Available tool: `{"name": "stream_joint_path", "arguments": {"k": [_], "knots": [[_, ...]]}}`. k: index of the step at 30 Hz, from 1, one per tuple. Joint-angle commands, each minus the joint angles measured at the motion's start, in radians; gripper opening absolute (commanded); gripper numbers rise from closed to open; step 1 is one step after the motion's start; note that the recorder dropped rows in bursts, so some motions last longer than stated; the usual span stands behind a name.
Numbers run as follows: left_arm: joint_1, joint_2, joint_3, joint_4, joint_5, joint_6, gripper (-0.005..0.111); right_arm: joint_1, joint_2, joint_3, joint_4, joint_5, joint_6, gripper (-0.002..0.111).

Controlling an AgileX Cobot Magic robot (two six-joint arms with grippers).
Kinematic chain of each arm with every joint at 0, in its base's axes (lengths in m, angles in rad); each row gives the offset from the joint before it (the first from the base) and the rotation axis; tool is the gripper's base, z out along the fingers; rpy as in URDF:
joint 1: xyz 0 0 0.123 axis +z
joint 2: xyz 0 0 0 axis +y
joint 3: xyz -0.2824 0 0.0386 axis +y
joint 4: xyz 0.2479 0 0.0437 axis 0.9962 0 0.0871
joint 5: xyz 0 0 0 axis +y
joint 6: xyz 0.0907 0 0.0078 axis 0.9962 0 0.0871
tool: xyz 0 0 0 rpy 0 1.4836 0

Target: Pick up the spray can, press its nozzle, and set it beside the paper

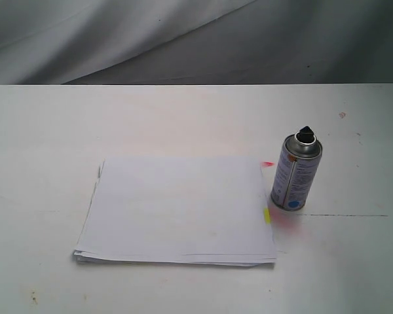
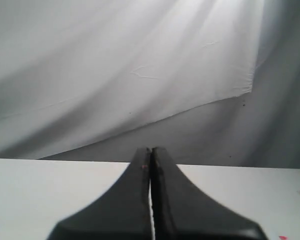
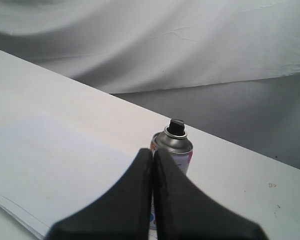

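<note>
The silver spray can [image 1: 296, 174] stands upright on the white table, just right of the paper [image 1: 177, 209]; its black nozzle [image 1: 306, 133] sits in the top rim. A yellow tab [image 1: 267, 214] marks the paper's right edge. Neither arm shows in the exterior view. In the right wrist view my right gripper [image 3: 153, 151] is shut and empty, with the spray can [image 3: 176, 150] and nozzle [image 3: 177, 127] standing a short way beyond its tips and the paper [image 3: 50, 160] to one side. My left gripper [image 2: 151, 150] is shut on nothing, facing bare table and backdrop.
A pink stain [image 1: 267, 163] marks the table at the paper's far right corner, and a fainter pink smudge [image 1: 289, 221] lies by the can's base. Grey-white cloth [image 1: 118, 39] hangs behind the table's far edge.
</note>
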Motion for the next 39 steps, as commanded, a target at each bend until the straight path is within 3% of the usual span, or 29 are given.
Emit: {"name": "stream_joint_path", "arguments": {"k": [1,9,20,34,36,38,39], "knots": [[-0.043,-0.085,0.086,-0.004,0.120,-0.073,0.000,0.005,0.003,0.004,0.006,-0.003,-0.004,0.000],[-0.067,-0.231,0.195,-0.004,0.077,-0.081,0.000,0.005,0.003,0.004,0.006,-0.003,-0.004,0.000],[-0.195,-0.233,0.134,-0.004,0.049,-0.074,0.000,0.005,0.003,0.004,0.006,-0.003,-0.002,0.000],[-0.195,-0.243,0.133,-0.004,0.064,-0.130,0.000,0.005,0.003,0.004,0.006,-0.003,-0.002,0.000],[-0.195,-0.243,0.133,-0.134,0.071,-0.031,0.000,0.005,0.003,0.004,0.006,-0.003,-0.002,0.000],[-0.195,-0.243,0.133,-0.362,0.071,0.194,0.000,0.005,0.003,0.004,0.006,-0.003,-0.002,0.000],[-0.195,-0.243,0.133,-0.532,0.071,0.381,0.000,0.005,0.003,0.004,0.006,-0.003,-0.002,0.000]]}}
